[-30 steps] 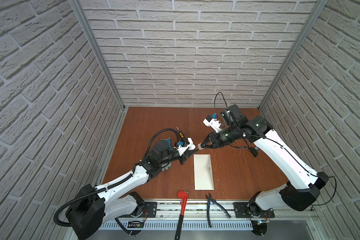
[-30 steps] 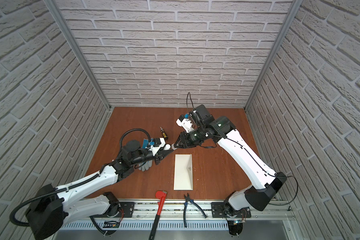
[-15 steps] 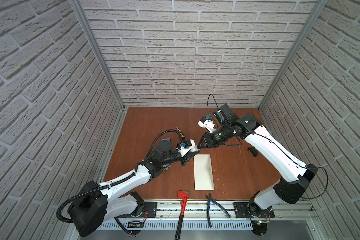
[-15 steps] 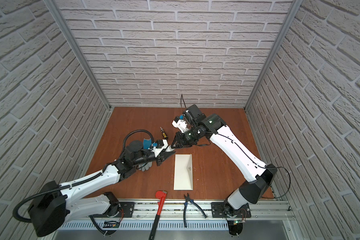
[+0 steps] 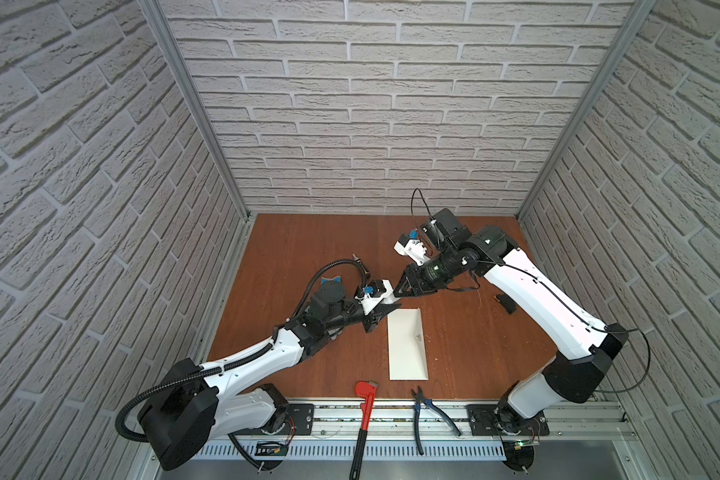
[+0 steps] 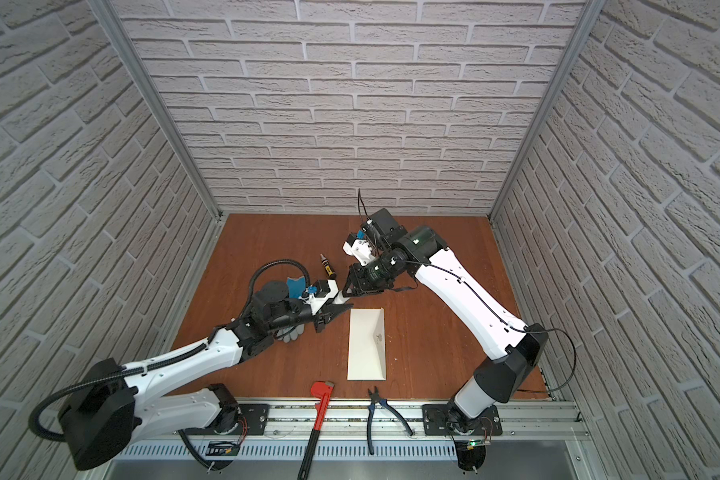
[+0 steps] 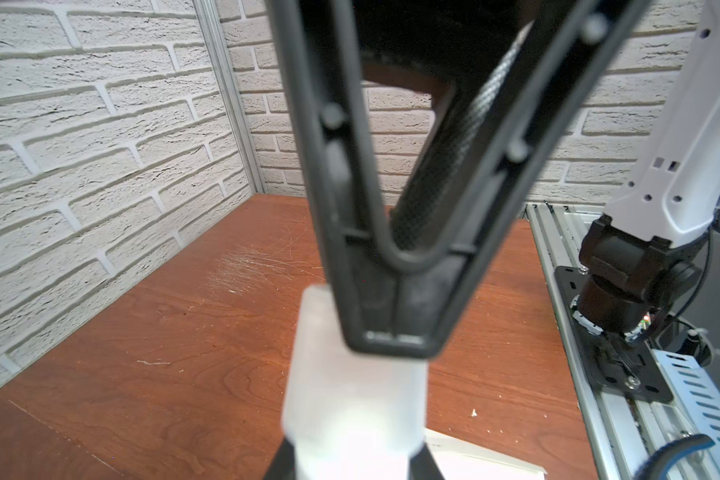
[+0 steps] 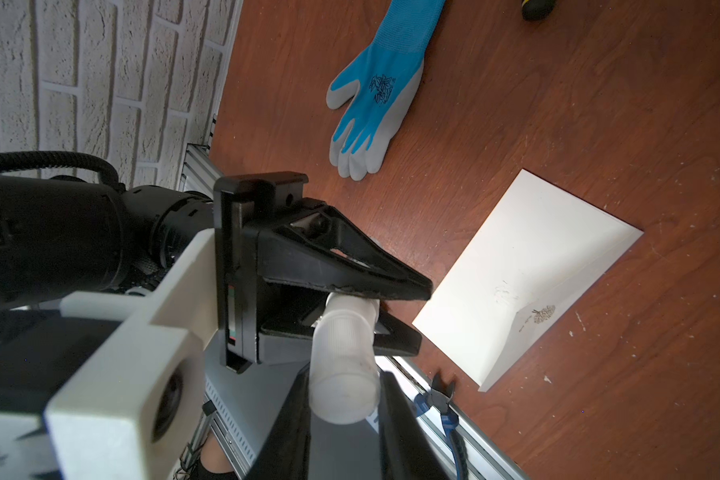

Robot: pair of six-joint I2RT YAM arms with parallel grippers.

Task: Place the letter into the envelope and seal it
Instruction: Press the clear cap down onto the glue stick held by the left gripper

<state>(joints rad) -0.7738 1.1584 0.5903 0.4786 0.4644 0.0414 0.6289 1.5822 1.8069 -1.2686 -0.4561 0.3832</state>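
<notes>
Both arms meet in mid-air over a white tube [image 8: 341,361]. The left gripper [image 8: 425,316] is clamped on its narrow end and the right gripper [image 5: 396,293] on its thick end. I take it for glue, so this looks like the sealing step: putting the cap back on. The next move calls for a straight push together along the tube.

The envelope [image 5: 406,345] lies flat on the table [image 5: 474,332], centre-near. Its far left corner is just below the grippers and apart from them. I can't see the letter.

Envelope [image 5: 406,345] centre; glove [image 8: 375,91] to left; wrench [image 5: 364,409], pliers [image 5: 427,409] in front.
</notes>
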